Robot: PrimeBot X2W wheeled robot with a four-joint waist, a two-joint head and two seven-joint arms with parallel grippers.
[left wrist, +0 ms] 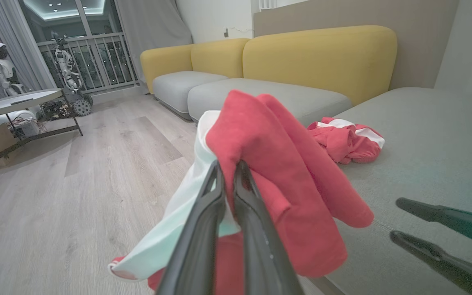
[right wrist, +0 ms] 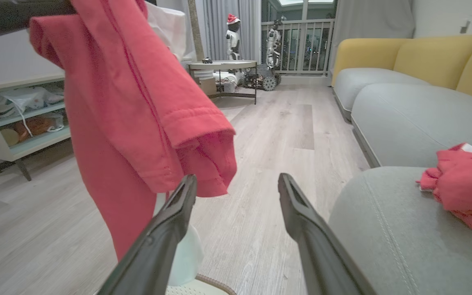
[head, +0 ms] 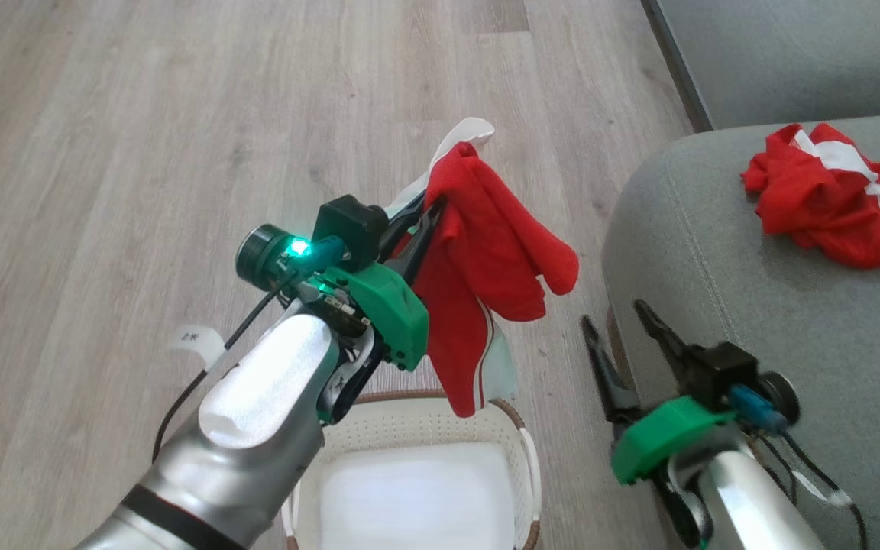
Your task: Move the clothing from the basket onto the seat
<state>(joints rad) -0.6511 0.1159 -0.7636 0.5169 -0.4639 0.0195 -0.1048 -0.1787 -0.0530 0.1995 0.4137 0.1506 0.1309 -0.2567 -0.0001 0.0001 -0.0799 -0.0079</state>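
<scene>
A red garment with white panels (head: 486, 267) hangs in the air above the basket (head: 520, 439), pinched in my left gripper (head: 428, 210), which is shut on its upper fold (left wrist: 256, 139). The cream basket's inside looks bare and white. A second red and white garment (head: 829, 195) lies crumpled on the grey-green seat (head: 715, 252); it is also seen on the seat in the left wrist view (left wrist: 346, 139) and the right wrist view (right wrist: 461, 184). My right gripper (head: 616, 321) stands open beside the seat's front corner, holding nothing, with the hanging garment (right wrist: 137, 106) to its left.
Pale wood floor (head: 180, 153) spreads to the left and ahead. A yellow-backed sofa with grey cushions (left wrist: 318, 57) stands beyond the seat. A low table with a robot figure (right wrist: 223, 65) and a shelf unit (right wrist: 19, 119) sit farther off.
</scene>
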